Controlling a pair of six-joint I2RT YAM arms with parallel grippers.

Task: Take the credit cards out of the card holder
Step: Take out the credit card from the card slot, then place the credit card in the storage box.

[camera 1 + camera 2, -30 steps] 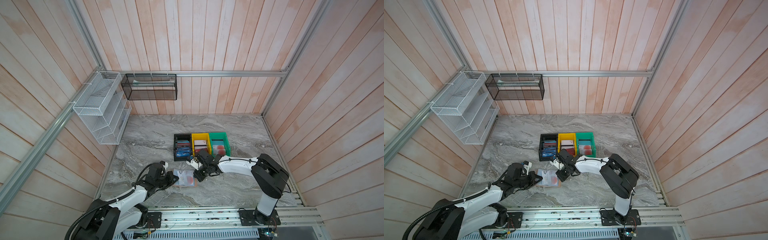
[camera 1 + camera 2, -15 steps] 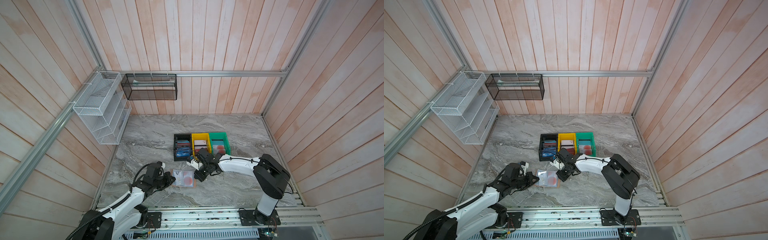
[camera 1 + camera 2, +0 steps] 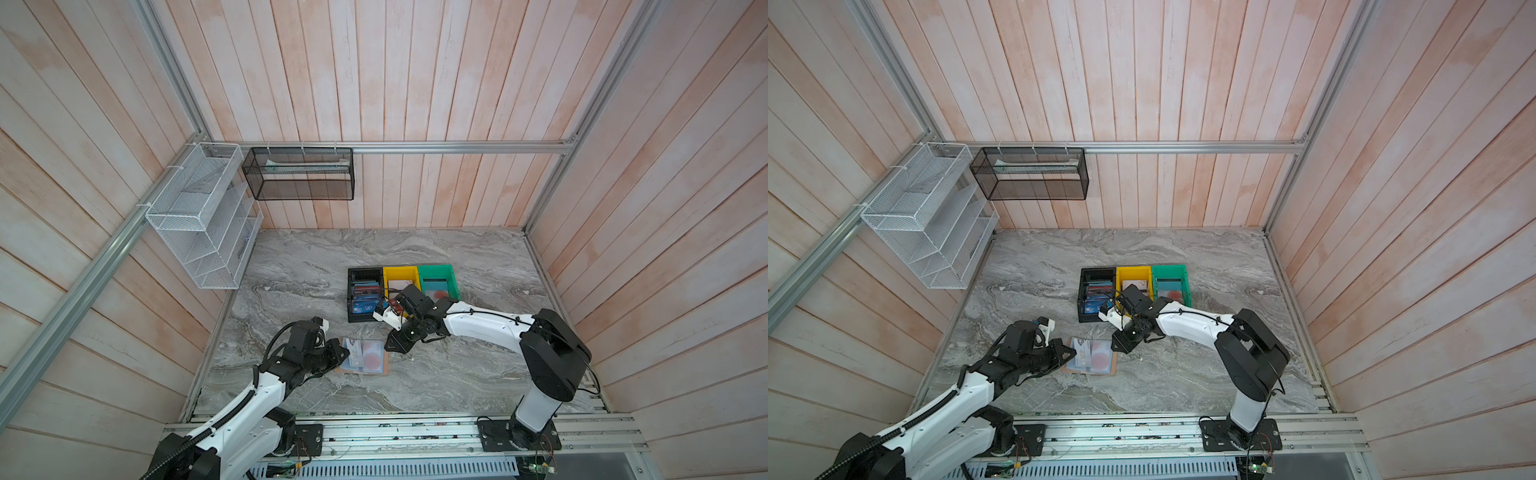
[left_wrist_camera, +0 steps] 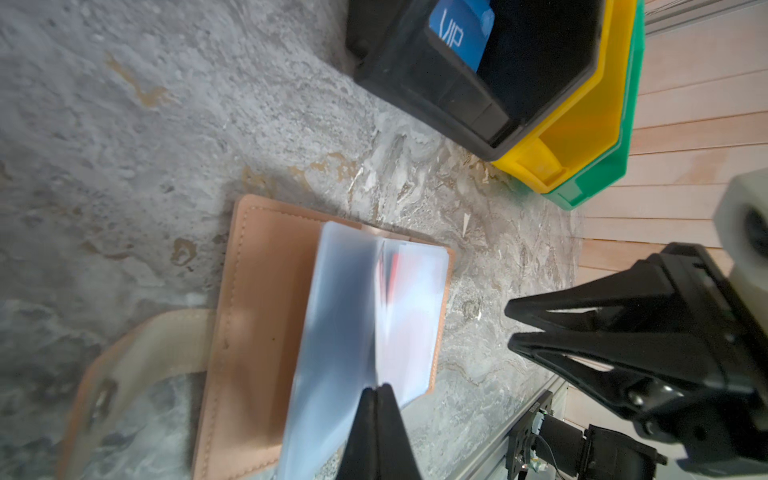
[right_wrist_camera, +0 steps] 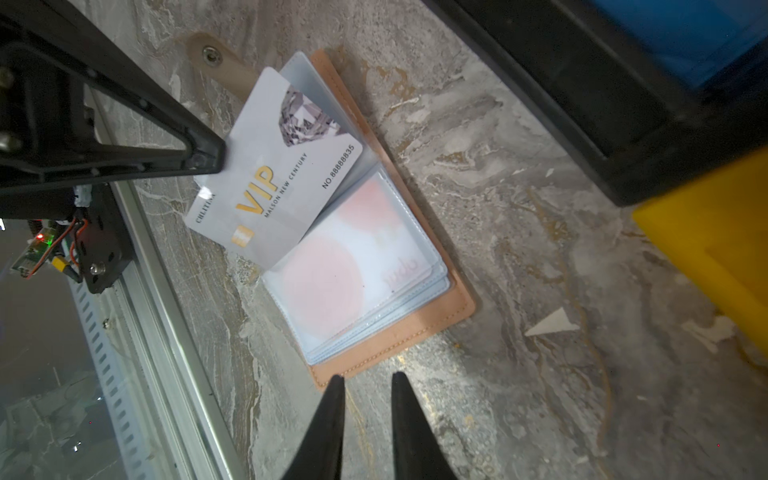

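Room: pale wood-plank walls (image 3: 415, 83) on 3 sides, alu frame rails in the corners and along the front (image 3: 415, 432). Grey veined marble counter (image 3: 311, 257) fills the floor of the cell, wall to wall.

Edges/room: bare marble runs from the bins to the back wall and across the right side. Work sits front-centre, near the front rail. 2 arms reach in from the rail, tips near each other over the card holder.

Wall fittings, 2: white wire rack (image 3: 199, 216) on the left wall, black mesh basket (image 3: 299, 174) on the back wall.

Bins, 3, touching in a row mid-counter: black bin (image 3: 351, 299), yellow bin (image 3: 401, 272), green bin (image 3: 436, 270). Black one holds cards incl. a blue VIP card (image 4: 461, 33); nr can't be told.

Card holder (image 3: 351, 365), 1: tan, lies open and flat, clear sleeves up, just in front of the black bin, strap w/ snap (image 5: 212, 54) toward the left.

Cards at holder, 2: grey VIP card (image 5: 274, 183), tilted, out of its sleeve; whitish card (image 5: 332, 282) w/ orange-red circles, flat inside a sleeve.

Left hand (image 3: 343, 353): tips together, clamped on the grey VIP card's edge. Right hand (image 5: 368, 382): tips slightly apart, nothing betw. them, just beside the holder's edge.
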